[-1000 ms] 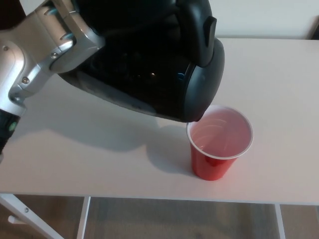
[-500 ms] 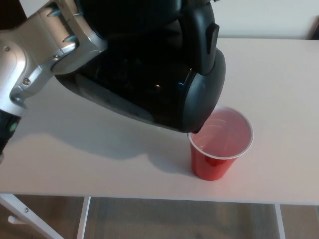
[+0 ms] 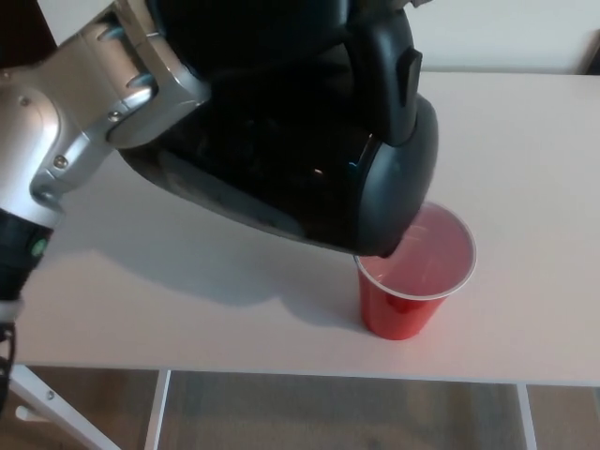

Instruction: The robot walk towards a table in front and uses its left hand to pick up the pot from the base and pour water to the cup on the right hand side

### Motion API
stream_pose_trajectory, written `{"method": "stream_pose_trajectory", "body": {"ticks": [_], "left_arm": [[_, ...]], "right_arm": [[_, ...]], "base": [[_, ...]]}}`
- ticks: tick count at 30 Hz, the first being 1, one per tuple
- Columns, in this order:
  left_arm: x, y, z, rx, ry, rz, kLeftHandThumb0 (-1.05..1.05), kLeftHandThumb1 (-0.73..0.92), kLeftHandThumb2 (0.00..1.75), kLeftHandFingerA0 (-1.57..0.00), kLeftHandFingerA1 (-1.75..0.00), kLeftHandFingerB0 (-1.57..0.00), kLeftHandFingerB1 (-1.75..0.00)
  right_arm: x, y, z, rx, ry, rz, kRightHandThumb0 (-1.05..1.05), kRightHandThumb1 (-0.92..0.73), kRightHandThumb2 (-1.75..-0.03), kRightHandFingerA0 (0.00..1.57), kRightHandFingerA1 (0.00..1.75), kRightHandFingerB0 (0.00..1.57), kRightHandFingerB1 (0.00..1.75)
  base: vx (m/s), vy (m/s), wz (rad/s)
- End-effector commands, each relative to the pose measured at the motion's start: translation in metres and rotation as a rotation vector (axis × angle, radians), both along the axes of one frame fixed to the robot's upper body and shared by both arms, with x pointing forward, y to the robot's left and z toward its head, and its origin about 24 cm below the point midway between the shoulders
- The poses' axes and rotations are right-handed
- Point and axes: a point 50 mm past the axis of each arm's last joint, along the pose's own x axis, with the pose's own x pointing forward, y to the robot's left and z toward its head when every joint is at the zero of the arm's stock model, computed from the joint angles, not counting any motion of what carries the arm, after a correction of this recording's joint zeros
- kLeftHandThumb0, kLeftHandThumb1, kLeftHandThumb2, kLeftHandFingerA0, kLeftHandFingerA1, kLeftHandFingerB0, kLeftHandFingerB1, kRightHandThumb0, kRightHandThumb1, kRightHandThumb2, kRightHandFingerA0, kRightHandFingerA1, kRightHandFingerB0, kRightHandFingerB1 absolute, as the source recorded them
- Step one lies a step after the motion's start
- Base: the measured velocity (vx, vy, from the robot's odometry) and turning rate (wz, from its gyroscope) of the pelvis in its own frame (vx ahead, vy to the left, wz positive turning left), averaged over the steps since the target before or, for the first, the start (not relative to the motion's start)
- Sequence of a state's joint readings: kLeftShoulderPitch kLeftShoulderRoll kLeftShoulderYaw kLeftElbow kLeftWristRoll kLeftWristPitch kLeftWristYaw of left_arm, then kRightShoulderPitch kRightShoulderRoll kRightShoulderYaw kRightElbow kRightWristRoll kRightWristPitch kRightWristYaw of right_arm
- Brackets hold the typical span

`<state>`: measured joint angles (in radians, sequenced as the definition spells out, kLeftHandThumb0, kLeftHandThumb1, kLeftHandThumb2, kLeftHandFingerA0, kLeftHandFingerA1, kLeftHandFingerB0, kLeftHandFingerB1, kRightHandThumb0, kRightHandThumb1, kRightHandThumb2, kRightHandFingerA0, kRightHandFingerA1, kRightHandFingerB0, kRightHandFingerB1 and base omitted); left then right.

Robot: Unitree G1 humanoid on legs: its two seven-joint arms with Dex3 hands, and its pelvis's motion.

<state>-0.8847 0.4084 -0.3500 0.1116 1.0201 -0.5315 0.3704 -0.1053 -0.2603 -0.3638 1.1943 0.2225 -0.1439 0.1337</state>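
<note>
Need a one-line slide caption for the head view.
Head view: the left arm tilts a black pot over a red cup on a white table, spout above the rim.

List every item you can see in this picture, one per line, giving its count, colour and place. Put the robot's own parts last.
pot: one, black, held tilted in the air above the table, its lower end over the far-left rim of the cup
cup: one, red with a pale inside, upright on the table near its front edge, right of centre
table: one, white top, filling most of the view; pale legs show below its front edge
floor: brownish, seen under the table's front edge
left arm: one, silver-grey metal with a black section lower down, coming in from the left and reaching up to the pot; the left hand itself is out of view past the top edge
</note>
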Motion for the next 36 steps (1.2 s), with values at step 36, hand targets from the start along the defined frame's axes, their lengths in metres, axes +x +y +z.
{"method": "stream_pose_trajectory", "body": {"ticks": [36], "left_arm": [[0.051, 0.160, -0.106, -1.820, 1.231, 0.133, -0.07, 0.66, 0.90, -0.86, -1.67, -0.72, -1.23]], "right_arm": [[-0.003, 0.001, -0.001, -0.050, 0.034, 0.072, -0.21, -0.62, -0.58, 0.66, 0.47, 0.56, 0.43]], "base": [[0.00, 0.000, 0.00]]}}
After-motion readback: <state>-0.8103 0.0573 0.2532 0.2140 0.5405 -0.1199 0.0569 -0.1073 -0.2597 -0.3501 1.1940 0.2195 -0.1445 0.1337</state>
